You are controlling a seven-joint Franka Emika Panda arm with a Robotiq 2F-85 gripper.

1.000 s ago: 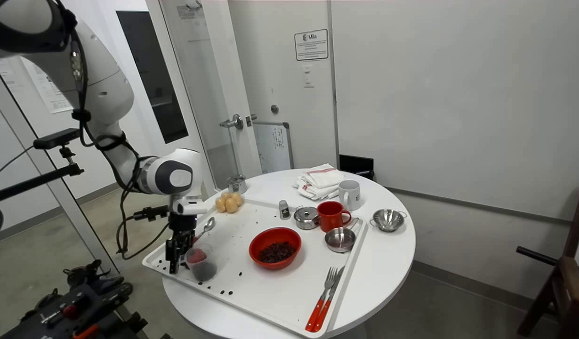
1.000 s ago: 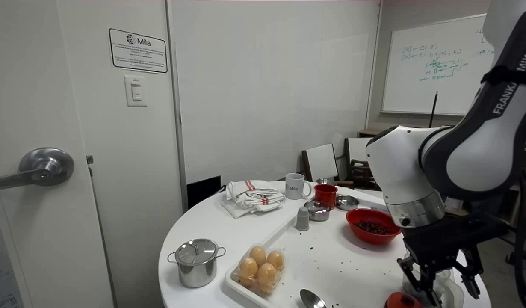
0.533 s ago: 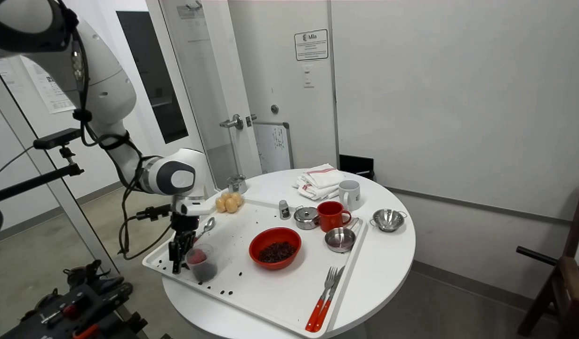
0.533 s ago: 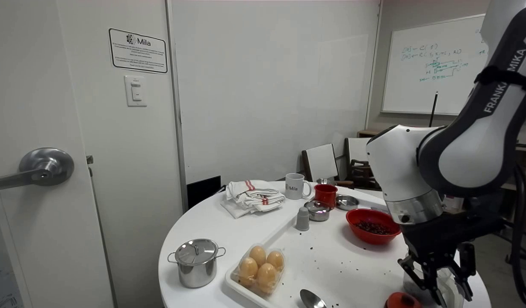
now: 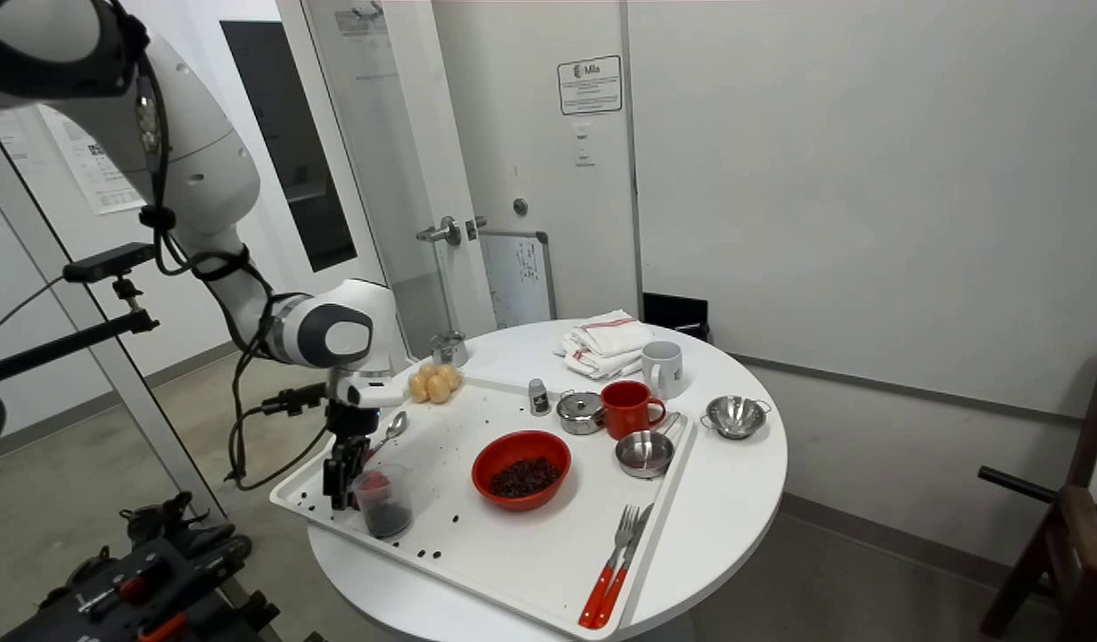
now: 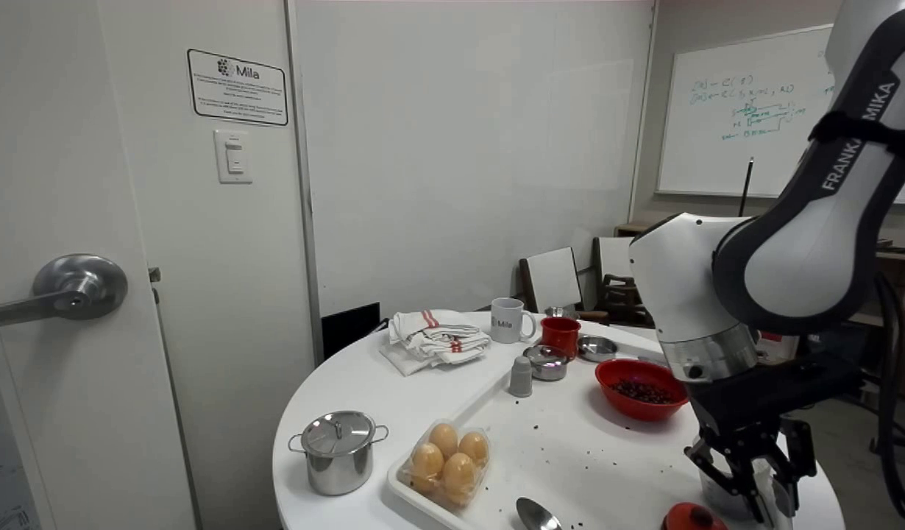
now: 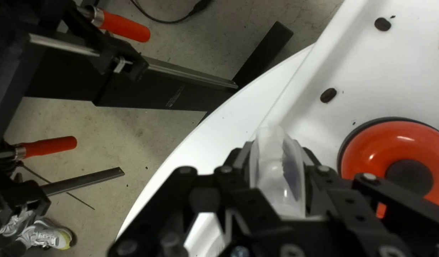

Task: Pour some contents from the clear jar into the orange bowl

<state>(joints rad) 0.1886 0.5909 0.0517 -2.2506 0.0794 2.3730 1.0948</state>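
In an exterior view the clear jar [image 5: 388,510] stands upright on the white tray [image 5: 531,553], with the gripper [image 7: 276,160] at about ten o'clock to it. The jaws stand narrow on the jar's clear handle [image 7: 276,178]; in the wrist view both sides appear to bear on it. Firmness cannot be verified. Purpose, as judged: a handle grip leaves the mouth unobstructed for pouring. A probable red lid [image 7: 407,167] lies at three o'clock from the handle in the wrist view; whether it belongs to the jar cannot be determined.

The orange bowl [image 5: 516,445] sits between two and three o'clock from the jar, well apart, so a lift and carry are likely required before tilting.

Containers: the jar shows a dark fill [image 5: 388,520] in its lower part. The bowl holds a layer of dark, bean-like pieces [image 5: 525,479]. Loose dark beans [image 7: 328,95], likely coffee, lie on the tray; spillage is the foreseeable risk. The lidded silver stockpot [image 6: 340,467] hides its contents.
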